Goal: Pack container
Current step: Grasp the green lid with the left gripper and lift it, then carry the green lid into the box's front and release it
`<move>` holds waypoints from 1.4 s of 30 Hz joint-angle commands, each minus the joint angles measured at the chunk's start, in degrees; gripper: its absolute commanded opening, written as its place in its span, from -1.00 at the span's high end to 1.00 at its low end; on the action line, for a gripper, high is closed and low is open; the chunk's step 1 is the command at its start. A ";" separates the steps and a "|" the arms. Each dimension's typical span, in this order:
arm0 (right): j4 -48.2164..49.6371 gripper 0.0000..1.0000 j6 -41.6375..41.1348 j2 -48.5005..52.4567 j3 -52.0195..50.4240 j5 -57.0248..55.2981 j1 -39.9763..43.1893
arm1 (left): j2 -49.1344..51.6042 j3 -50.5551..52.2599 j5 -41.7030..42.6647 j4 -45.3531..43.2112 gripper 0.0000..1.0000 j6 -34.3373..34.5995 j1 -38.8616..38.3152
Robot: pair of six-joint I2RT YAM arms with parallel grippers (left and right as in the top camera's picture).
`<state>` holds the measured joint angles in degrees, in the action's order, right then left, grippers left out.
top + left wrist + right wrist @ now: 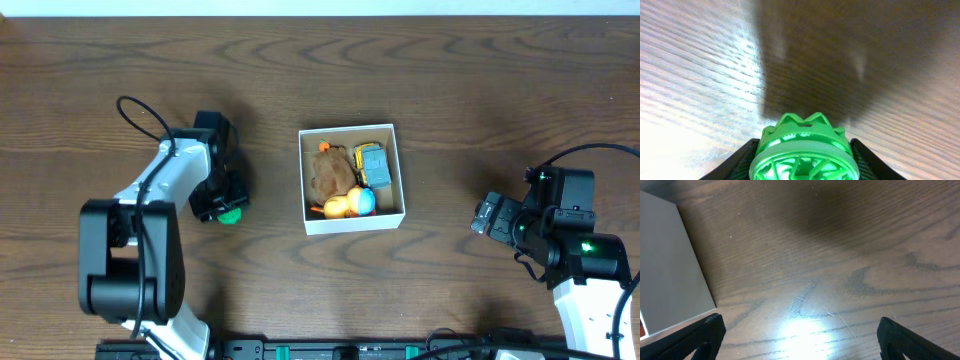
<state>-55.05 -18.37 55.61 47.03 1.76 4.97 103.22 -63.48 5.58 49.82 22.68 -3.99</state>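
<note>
Centres on the container (355,221), square and white-walled, at the middle of the desk (470,70), already carrying a brown plush toy (330,170), a blue and yellow toy car (373,165) and small orange and yellow pieces (350,204) along its near wall.

Left of the container, well apart from it, finds the left tool (228,210) narrowed onto a green ridged toy (804,152), dark fingers (740,161) against both its sides. Probably pinches it this firmly to keep it from slipping on the way over. Cannot tell whether the toy rests on the desk or hangs just off it.

Right of the container, finds the right tool (490,215) spread wide, holding nothing, with the container's white wall just beside it. Seems parked there to leave the approach to the container free.

Judging by this: toy in hand, carrying and dropping not yet done. Leaves little bare floor inside the container; likely calls for a release on top of the others.
</note>
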 commanded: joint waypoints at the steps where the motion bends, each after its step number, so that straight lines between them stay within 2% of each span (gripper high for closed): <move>1: -0.02 -0.97 0.87 -0.04 -0.22 0.22 0.22 | -5.75 -4.20 -0.68 1.33 0.47 0.09 -1.42; 7: 0.00 -0.96 0.87 -0.04 -0.22 0.22 0.22 | -15.91 -7.41 -0.66 0.83 0.56 -2.56 -9.11; 13: 0.00 -0.97 0.87 -0.04 -0.22 0.22 0.22 | -23.91 -7.91 -0.68 -6.54 0.58 -10.40 -21.53; 17: 0.00 -0.97 0.87 -0.04 -0.22 0.24 0.22 | -23.45 -7.89 -0.70 -8.31 0.58 -12.59 -27.82; 27: -0.02 -0.98 0.87 -0.04 -0.22 0.24 0.22 | -14.80 -7.19 -0.63 -7.06 0.55 -12.55 -33.33; 33: -0.02 -0.98 0.87 -0.04 -0.22 0.24 0.22 | -12.98 -7.19 -0.63 -6.16 -0.25 -12.55 -33.44; 35: -0.02 -0.98 0.87 -0.04 -0.22 0.24 0.22 | -13.00 -7.19 -0.63 -6.19 -0.32 -12.57 -33.44; 42: -0.04 -0.97 0.87 -0.04 -0.22 0.24 0.22 | -13.00 -7.19 -0.63 -6.19 -0.33 -12.57 -33.44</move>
<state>-55.02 -18.37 55.61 47.03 1.76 4.97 90.35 -70.70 5.58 43.46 10.50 -37.41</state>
